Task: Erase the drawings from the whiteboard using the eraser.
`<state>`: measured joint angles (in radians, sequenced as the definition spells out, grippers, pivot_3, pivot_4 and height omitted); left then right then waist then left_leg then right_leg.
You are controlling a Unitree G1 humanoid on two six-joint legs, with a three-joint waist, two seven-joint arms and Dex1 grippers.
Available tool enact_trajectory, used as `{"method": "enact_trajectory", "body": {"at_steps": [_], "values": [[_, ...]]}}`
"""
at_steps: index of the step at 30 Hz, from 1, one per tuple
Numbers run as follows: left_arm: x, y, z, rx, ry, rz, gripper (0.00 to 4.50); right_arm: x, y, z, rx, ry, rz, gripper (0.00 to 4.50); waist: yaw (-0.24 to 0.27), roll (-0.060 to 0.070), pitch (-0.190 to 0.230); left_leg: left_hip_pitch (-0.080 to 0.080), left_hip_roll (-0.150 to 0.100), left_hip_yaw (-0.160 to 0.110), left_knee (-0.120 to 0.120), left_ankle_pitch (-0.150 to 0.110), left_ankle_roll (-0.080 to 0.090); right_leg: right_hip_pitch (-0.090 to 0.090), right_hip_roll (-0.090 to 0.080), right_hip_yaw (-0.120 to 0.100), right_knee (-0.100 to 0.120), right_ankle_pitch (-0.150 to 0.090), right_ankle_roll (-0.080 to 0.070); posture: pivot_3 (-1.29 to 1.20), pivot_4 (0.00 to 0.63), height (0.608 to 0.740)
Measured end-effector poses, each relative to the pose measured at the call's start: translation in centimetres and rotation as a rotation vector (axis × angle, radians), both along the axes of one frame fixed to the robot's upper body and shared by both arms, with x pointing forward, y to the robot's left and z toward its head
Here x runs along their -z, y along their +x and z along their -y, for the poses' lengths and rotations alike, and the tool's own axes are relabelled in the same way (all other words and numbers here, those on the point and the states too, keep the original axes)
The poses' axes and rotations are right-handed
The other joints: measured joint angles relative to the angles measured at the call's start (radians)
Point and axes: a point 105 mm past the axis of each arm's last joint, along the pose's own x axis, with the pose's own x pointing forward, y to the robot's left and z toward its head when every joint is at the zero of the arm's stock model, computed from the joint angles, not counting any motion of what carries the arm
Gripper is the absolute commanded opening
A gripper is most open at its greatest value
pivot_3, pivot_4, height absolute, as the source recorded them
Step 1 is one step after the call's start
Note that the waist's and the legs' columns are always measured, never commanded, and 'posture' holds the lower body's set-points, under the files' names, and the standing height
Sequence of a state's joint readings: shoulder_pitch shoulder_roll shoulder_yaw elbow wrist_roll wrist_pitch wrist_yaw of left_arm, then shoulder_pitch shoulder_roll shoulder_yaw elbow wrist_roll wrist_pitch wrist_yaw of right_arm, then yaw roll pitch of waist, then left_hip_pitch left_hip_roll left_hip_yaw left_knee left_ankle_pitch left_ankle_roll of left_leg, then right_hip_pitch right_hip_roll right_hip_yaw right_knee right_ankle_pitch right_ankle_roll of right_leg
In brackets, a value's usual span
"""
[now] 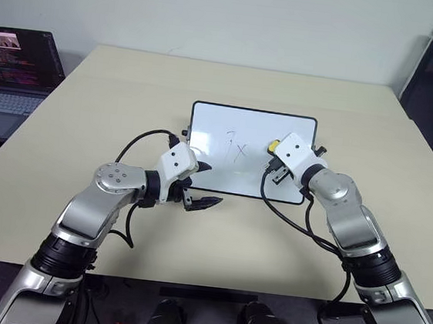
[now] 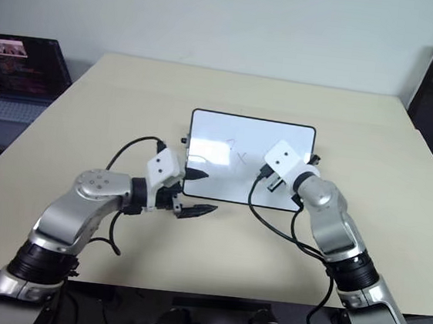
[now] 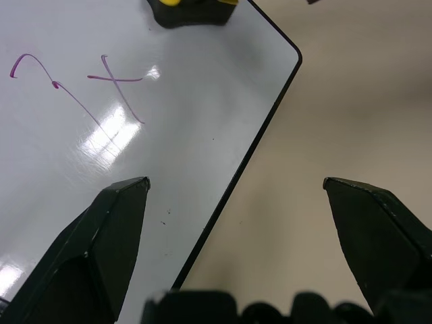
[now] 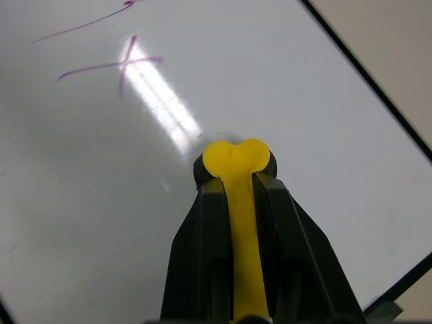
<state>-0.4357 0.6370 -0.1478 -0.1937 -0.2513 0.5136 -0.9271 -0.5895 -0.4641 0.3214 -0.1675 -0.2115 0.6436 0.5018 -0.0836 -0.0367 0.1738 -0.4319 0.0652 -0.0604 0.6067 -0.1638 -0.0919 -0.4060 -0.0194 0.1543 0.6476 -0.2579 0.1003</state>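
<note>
Clamped on the yellow eraser (image 4: 237,160), the right gripper's (image 4: 236,196) fingers press it onto the whiteboard (image 1: 220,124) propped up on the table (image 1: 89,118), just beside the drawings (image 1: 236,146), while the left gripper (image 3: 236,185) hangs open over the board's near edge.

The whiteboard (image 1: 223,174), a small glossy white rectangle in a thin black frame with rounded corners, was propped up on the beige surface (image 1: 88,133). Thin purple drawings (image 3: 81,88), a hooked stroke and a cross, stood near its middle. The yellow eraser (image 4: 236,158), dark underneath, was pinched between the right end effector (image 4: 236,202) fingers, just beside the cross.
</note>
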Motion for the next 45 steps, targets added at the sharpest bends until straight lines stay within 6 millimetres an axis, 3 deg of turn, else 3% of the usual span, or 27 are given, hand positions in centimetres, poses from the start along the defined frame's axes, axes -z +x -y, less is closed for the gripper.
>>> {"method": "enact_trajectory", "body": {"at_steps": [5,15,38,45], "values": [[0.0,0.0,0.0,0.003,-0.001,0.005,4.50,1.0,-0.8,-1.1,-0.046,0.001,-0.047,0.17,-0.006,0.000,0.000,0.000,0.000,0.000,0.000,0.000,0.000,0.000,0.000,0.000,0.000,0.000,0.000,0.00,0.150,0.740],[0.3,-0.2,0.0,0.002,-0.004,0.002,4.50,-0.6,0.8,-2.7,-0.047,0.032,0.080,0.00,-0.007,0.000,0.000,0.000,0.000,0.000,0.000,0.000,0.000,-0.001,0.000,0.000,-0.001,0.001,0.000,0.00,0.150,0.740],[0.2,-0.2,-0.3,-0.021,-0.009,-0.003,4.50,-0.2,0.5,-2.2,-0.038,0.042,0.057,0.00,-0.004,0.000,0.000,0.000,0.000,0.000,-0.001,0.000,0.000,-0.001,0.000,0.000,-0.001,0.001,0.000,0.00,0.150,0.740],[-0.2,-0.3,0.0,-0.007,-0.017,0.006,4.50,-0.1,-0.4,-1.3,-0.046,0.027,0.022,0.00,-0.001,0.000,0.000,-0.001,0.000,0.000,-0.003,0.000,0.000,-0.003,0.000,0.000,-0.002,0.000,0.000,0.00,0.150,0.740]]}}
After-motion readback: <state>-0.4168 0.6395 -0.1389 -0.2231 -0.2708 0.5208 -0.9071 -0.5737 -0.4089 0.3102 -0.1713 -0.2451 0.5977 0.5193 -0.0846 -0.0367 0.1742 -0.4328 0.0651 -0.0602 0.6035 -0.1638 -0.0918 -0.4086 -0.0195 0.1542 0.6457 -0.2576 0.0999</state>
